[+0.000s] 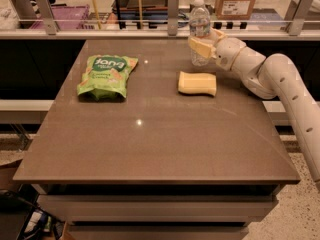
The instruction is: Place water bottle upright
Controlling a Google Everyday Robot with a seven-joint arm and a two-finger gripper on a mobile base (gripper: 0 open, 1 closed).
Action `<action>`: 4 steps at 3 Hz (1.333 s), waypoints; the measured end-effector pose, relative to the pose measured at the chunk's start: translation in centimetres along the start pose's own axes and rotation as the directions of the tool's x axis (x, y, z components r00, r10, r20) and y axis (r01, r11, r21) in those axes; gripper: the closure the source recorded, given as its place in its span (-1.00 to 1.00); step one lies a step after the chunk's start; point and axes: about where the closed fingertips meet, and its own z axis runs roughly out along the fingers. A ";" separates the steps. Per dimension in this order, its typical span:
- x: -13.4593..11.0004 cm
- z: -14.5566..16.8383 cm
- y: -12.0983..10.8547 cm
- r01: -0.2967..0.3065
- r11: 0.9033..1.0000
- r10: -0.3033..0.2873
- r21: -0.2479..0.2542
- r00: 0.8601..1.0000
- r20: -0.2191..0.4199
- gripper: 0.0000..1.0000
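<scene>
The water bottle (200, 20) stands upright on the tabletop (150, 149) just behind the sponge (197, 83), the gripper (201, 45) clasped around its middle, so seemingly only letting go remains.

It's looking like a robot lab: cardboard boxes (235, 1) are sitting behind the brown table (150, 149), the gripper (203, 45) hanging at its far edge.
</scene>
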 end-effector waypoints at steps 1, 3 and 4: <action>0.8 -0.7 -0.3 -0.013 1.000 0.013 0.021 1.000 -0.017 1.00; 1.4 -0.6 -0.1 -0.024 1.000 0.024 0.020 1.000 -0.011 0.65; 1.4 -0.3 0.1 -0.025 1.000 0.025 0.015 1.000 -0.010 0.16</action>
